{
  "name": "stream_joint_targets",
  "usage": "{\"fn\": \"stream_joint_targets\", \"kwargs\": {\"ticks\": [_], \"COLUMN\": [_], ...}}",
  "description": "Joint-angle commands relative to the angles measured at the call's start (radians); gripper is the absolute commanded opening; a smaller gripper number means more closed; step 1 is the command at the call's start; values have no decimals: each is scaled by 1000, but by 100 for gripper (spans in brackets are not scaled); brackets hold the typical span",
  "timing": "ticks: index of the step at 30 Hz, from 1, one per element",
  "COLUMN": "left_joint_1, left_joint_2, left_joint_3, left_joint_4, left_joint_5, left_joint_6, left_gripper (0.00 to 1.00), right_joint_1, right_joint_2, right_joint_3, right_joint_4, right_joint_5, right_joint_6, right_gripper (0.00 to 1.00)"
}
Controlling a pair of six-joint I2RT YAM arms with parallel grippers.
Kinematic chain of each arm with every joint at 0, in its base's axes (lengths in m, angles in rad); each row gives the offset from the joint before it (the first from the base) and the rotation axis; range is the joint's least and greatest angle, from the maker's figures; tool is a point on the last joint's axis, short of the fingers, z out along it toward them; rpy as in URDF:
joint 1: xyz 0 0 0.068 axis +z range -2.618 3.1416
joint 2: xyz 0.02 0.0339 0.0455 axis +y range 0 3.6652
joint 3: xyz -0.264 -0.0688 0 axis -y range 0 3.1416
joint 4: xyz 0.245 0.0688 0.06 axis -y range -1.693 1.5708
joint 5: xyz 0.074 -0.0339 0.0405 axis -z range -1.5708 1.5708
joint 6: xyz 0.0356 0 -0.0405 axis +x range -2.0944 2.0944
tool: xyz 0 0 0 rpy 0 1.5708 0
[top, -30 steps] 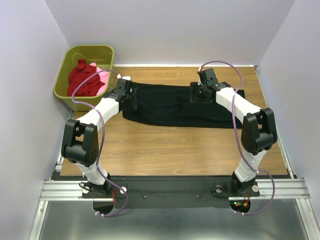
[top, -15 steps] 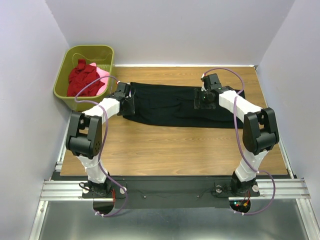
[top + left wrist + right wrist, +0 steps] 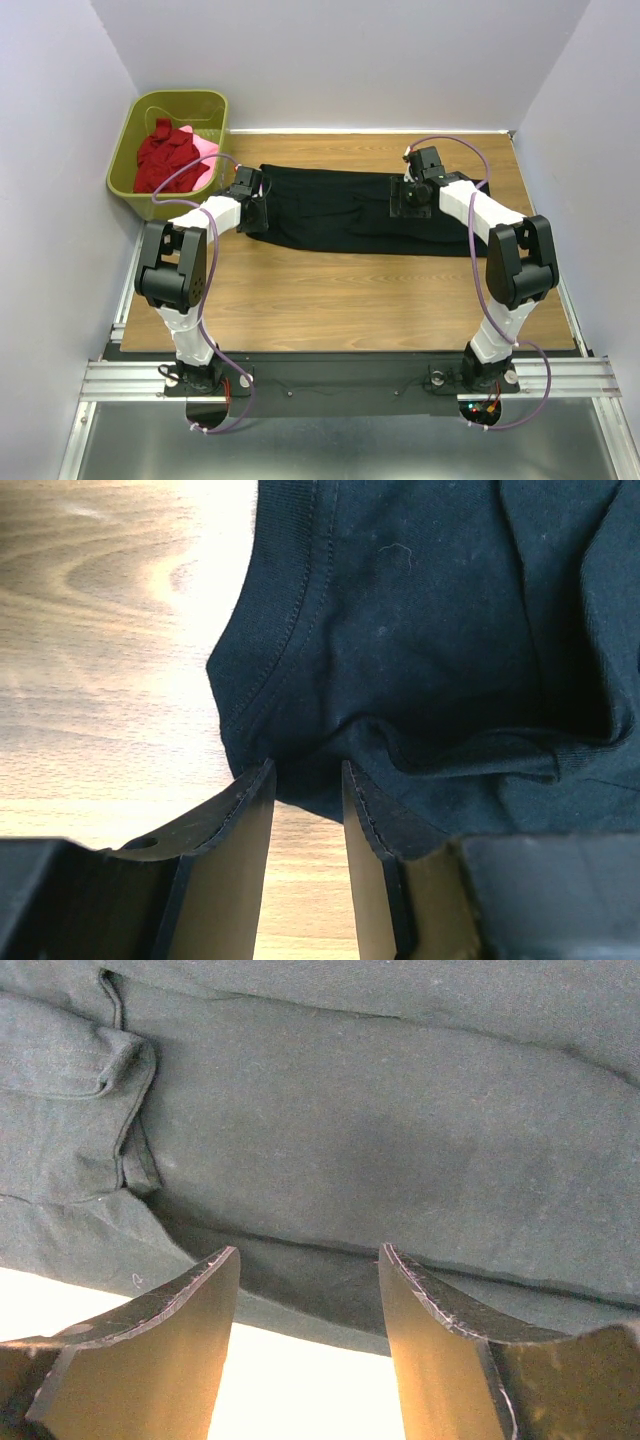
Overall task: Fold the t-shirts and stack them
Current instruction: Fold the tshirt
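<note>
Over the last second both arms have drawn a little toward the bottom of the top view, so each gripper now sits over the near edge of the black shirt (image 3: 340, 210), which lies spread in a long band across the upper middle of the table (image 3: 350, 300). The left gripper (image 3: 307, 770) has narrowed. Its 2 fingers now stand close together at the shirt's hem, where the cloth puckers, but wood shows between them, so we cannot tell whether it has hold yet. The right gripper (image 3: 308, 1255) has barely changed and hangs wide open over the shirt's edge, holding nothing. We judge a 2-handed pinch for the first fold is just starting. The red shirt (image 3: 165, 160) and pink shirt (image 3: 205, 150) wait in the basket (image 3: 180, 97) at the upper left.
</note>
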Motion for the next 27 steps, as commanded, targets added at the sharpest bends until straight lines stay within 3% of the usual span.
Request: {"fn": "stream_joint_targets", "kwargs": {"ticks": [1, 11, 12, 16, 17, 19, 20, 27], "left_joint_1": [1, -1, 1, -1, -1, -1, -1, -1], "left_joint_2": [-35, 18, 20, 20, 17, 7, 3, -81], "left_joint_3": [39, 67, 68, 62, 55, 44, 39, 1], "left_joint_4": [20, 11, 8, -3, -6, -10, -15, -61], "left_joint_5": [-25, 16, 21, 27, 27, 27, 27, -5], "left_joint_6": [21, 55, 56, 62, 62, 61, 59, 1], "left_gripper": [45, 43, 28, 16, 9, 7, 0, 0], "right_joint_1": [-7, -15, -15, -18, -18, -21, -21, -41], "right_joint_2": [-28, -28, -25, -12, -11, -9, -11, -20], "right_joint_3": [16, 4, 2, -6, -6, -6, -4, -1], "right_joint_4": [33, 35, 35, 38, 39, 41, 41, 41], "right_joint_5": [-15, -13, -13, -15, -15, -10, -9, 7], "right_joint_6": [0, 2, 2, 2, 3, 3, 3, 6], "right_gripper": [63, 63, 63, 63, 63, 63, 63, 63]}}
